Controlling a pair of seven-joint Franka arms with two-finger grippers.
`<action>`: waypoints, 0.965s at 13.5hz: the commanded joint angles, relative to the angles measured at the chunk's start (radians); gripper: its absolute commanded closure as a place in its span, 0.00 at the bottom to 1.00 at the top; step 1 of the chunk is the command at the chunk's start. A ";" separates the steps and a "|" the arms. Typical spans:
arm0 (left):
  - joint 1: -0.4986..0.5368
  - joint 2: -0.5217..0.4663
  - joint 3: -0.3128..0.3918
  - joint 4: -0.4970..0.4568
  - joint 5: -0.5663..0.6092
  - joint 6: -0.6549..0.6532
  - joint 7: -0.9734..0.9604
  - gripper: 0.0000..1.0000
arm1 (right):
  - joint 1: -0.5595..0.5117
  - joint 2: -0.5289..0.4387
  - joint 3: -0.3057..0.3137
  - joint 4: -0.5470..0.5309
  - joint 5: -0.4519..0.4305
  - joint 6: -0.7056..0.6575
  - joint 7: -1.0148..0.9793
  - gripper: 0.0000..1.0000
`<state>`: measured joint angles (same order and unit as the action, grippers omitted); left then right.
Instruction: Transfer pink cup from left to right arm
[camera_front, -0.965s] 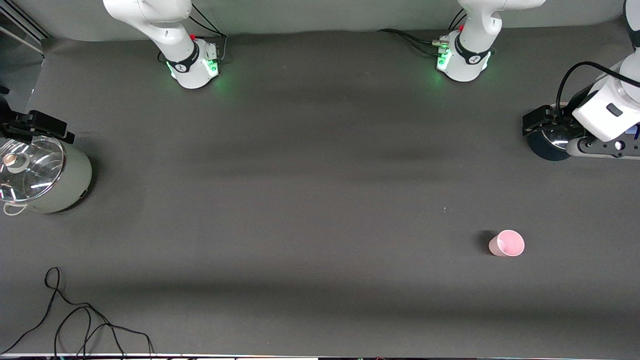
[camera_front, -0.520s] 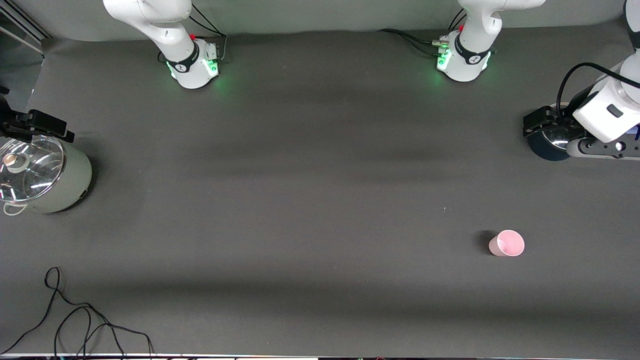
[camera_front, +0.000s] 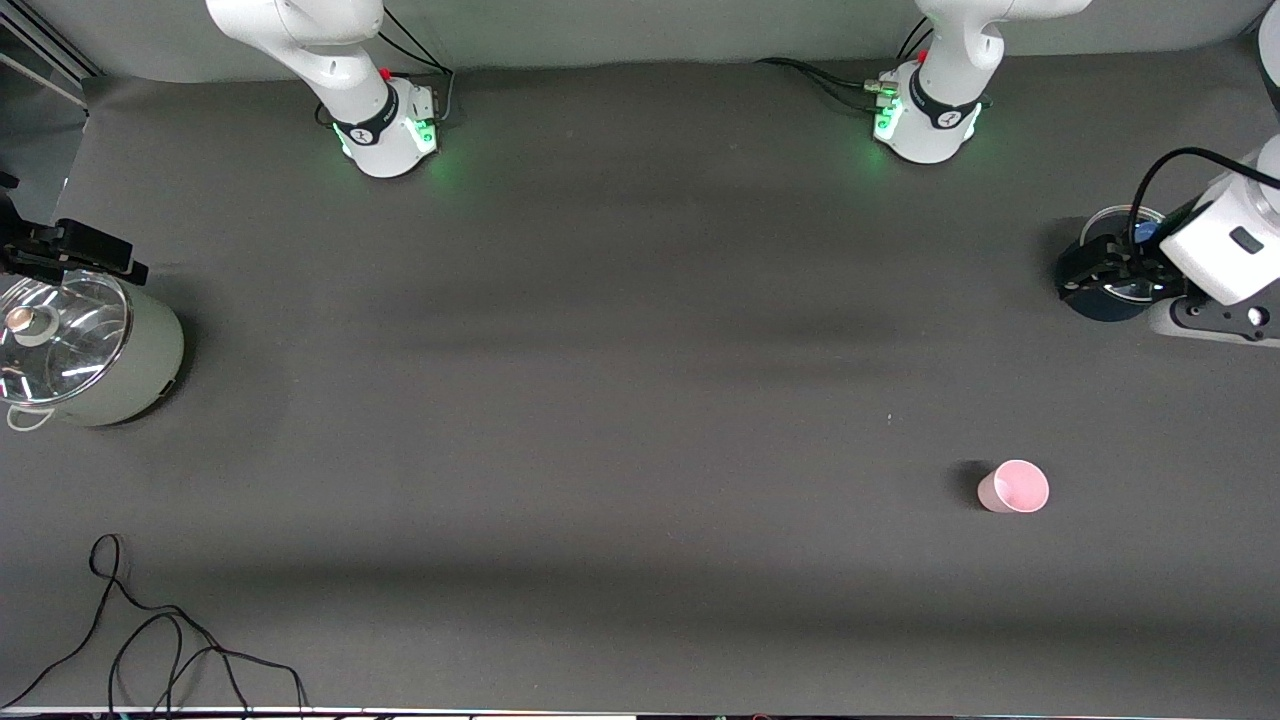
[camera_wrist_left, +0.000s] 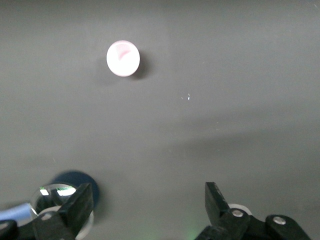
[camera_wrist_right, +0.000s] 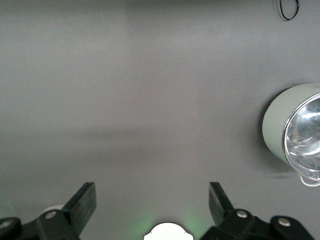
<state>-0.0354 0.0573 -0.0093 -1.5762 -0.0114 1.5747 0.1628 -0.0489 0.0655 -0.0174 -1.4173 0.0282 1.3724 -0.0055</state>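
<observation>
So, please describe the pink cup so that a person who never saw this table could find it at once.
Start from the dark grey table and go toward the left arm's end, where the open left claw hangs over a dark blue pot. The cup stands alone and upright, nearer the front camera than that pot. It is the only pink thing, handleless and much smaller than either pot.

I see a dark grey table (camera_front: 620, 330) filling nearly my whole front view, crossed by soft shadow bands. A pale wall (camera_front: 650, 30) runs along its top edge. Green light (camera_front: 440, 165) glows on the tabletop. A loose black cable (camera_front: 150, 640) curls at one near corner.
</observation>
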 joint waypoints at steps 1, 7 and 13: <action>0.067 0.100 0.003 0.105 -0.012 0.004 0.240 0.00 | -0.002 0.010 -0.001 0.024 0.002 -0.016 0.001 0.00; 0.270 0.321 0.000 0.177 -0.303 0.126 0.791 0.00 | -0.008 0.010 -0.001 0.026 0.002 -0.016 0.001 0.00; 0.399 0.515 -0.003 0.188 -0.543 0.196 1.300 0.00 | -0.006 0.010 -0.003 0.024 0.002 -0.016 0.001 0.00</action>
<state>0.3161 0.5082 -0.0027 -1.4272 -0.4762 1.7780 1.3002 -0.0513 0.0665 -0.0206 -1.4142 0.0282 1.3717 -0.0055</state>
